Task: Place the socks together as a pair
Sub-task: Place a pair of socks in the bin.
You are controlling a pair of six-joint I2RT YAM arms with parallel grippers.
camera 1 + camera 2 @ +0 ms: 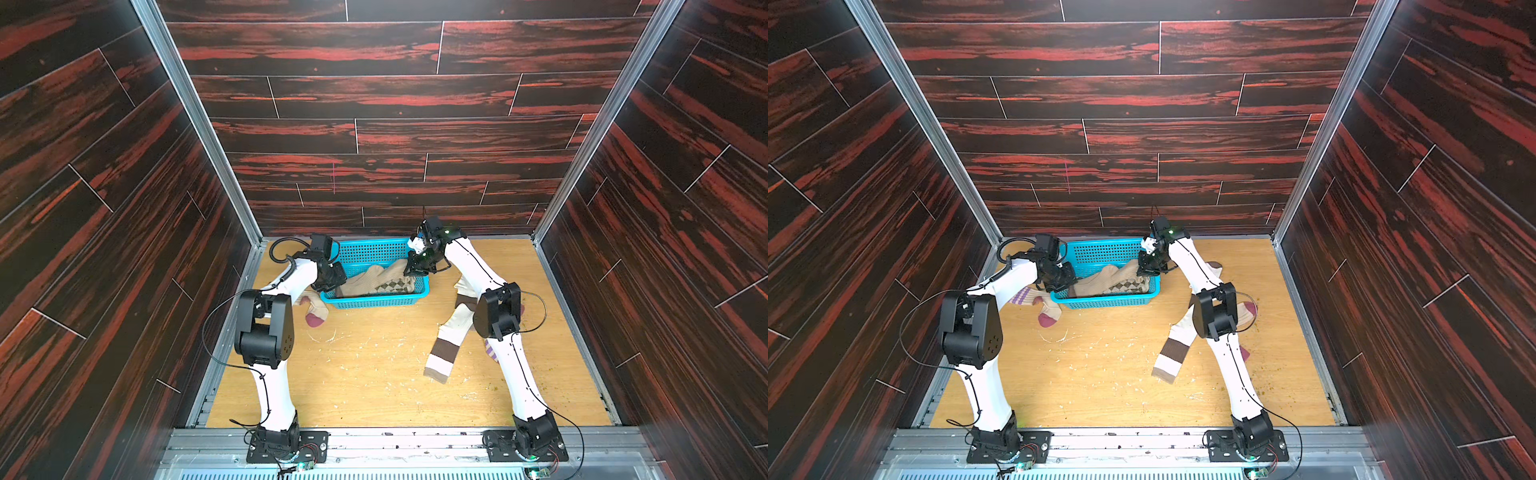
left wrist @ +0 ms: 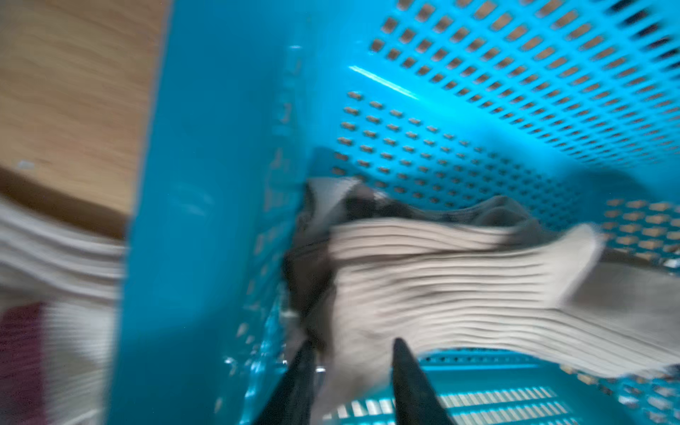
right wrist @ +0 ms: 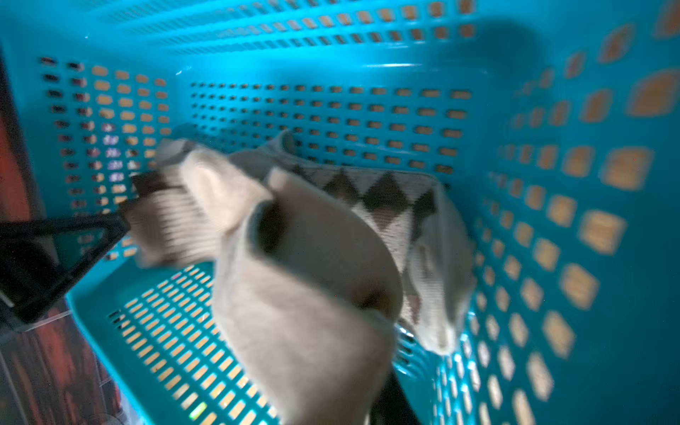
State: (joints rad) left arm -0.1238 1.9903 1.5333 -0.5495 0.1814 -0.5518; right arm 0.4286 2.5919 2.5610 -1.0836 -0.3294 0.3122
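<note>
A plain ribbed tan sock [image 1: 368, 279] [image 2: 460, 287] [image 3: 312, 294] lies stretched along the blue basket [image 1: 374, 249] [image 1: 1100, 253], over a tan argyle sock [image 1: 395, 286] [image 3: 386, 206]. My left gripper [image 1: 338, 283] [image 2: 353, 349] is at the basket's left end, its jaws apart with the ribbed cuff between them. At the basket's right end is my right gripper [image 1: 415, 272] [image 1: 1147, 272]. In the right wrist view the tan sock drapes over its jaws, and only one dark finger [image 3: 395, 401] shows.
A white sock with brown bands [image 1: 446, 345] [image 1: 1173, 349] lies on the wooden table right of centre. A cream sock with a maroon toe [image 1: 313, 311] [image 1: 1048, 311] lies left of the basket. Another cream sock [image 1: 1246, 313] lies under my right arm. Dark walls enclose the table.
</note>
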